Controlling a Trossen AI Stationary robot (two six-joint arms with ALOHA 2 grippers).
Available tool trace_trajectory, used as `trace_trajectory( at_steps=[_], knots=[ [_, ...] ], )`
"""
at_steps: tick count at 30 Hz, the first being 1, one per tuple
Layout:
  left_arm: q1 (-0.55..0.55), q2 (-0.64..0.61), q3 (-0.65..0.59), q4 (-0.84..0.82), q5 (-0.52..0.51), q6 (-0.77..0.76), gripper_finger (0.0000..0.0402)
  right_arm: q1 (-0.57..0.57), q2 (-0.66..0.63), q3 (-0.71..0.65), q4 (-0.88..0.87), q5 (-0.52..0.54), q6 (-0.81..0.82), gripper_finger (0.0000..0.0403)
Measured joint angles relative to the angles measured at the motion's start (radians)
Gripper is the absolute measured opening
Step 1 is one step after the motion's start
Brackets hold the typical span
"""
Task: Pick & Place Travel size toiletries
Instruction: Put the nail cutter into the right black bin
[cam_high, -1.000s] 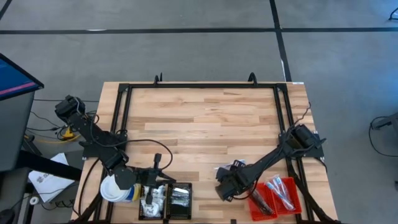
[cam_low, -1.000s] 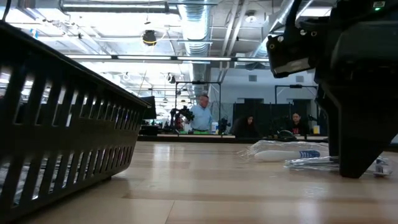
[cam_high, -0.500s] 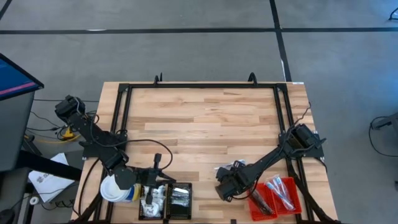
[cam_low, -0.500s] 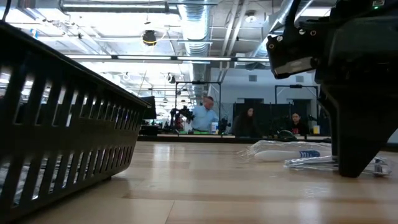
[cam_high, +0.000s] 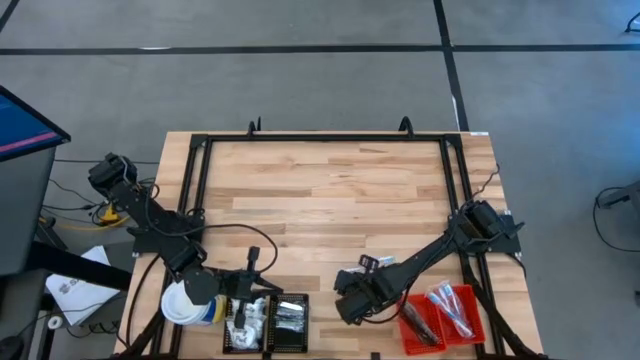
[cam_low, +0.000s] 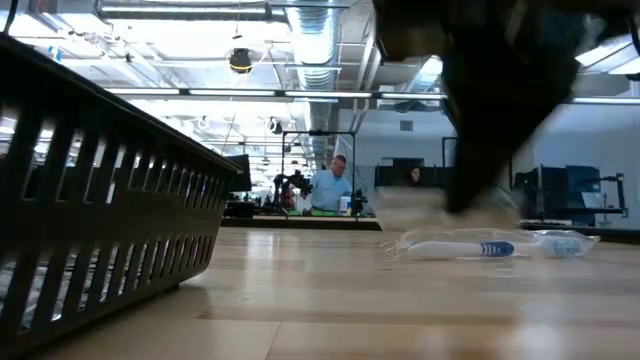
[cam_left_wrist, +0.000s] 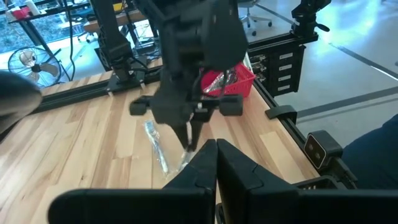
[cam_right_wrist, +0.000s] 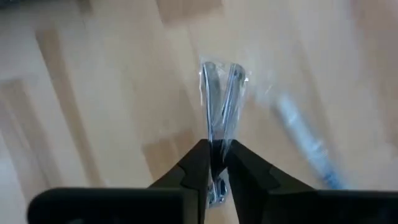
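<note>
R claw (cam_right_wrist: 213, 163) is pinched on a clear-wrapped stick (cam_right_wrist: 219, 102), lifted off the worktop (cam_high: 330, 200); its long axis runs fwd from the tips. Red tray (cam_high: 445, 315) just beside. L claw (cam_left_wrist: 216, 163) closed over black tray (cam_high: 265, 325).

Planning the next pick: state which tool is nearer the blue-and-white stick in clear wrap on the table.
Right. The right tool hangs just above the blue-and-white stick in clear wrap, clamping another clear-wrapped item; the left tool sits over the black tray.
</note>
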Motion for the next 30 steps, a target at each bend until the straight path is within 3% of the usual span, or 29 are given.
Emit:
trace_trajectory(
  at_steps=[7, 12, 16, 21, 25, 30],
  knots=[
    [0.000, 0.000, 0.000, 0.000, 0.000, 0.000, 0.0000, 0.000, -0.003, 0.149, -0.024, 0.108, -0.155, 0.0006],
    [-0.002, 0.000, 0.000, -0.001, 0.000, 0.004, 0.0000, 0.000, -0.005, 0.229, 0.029, 0.126, -0.271, 0.0014],
    [-0.003, 0.000, 0.000, -0.002, 0.000, 0.007, 0.0000, 0.005, -0.005, 0.257, 0.158, 0.099, -0.396, 0.0003],
    [-0.002, 0.000, 0.000, -0.002, 0.000, 0.007, 0.0000, -0.009, -0.006, 0.258, 0.359, -0.014, -0.527, 0.0002],
    [-0.002, 0.000, 0.000, -0.002, 0.000, 0.007, 0.0000, -0.037, -0.005, 0.258, 0.384, -0.024, -0.545, 0.0001],
    [-0.002, 0.000, 0.000, -0.001, 0.000, 0.007, 0.0000, -0.065, 0.051, 0.272, 0.539, -0.054, -0.583, 0.0001]
  ],
)
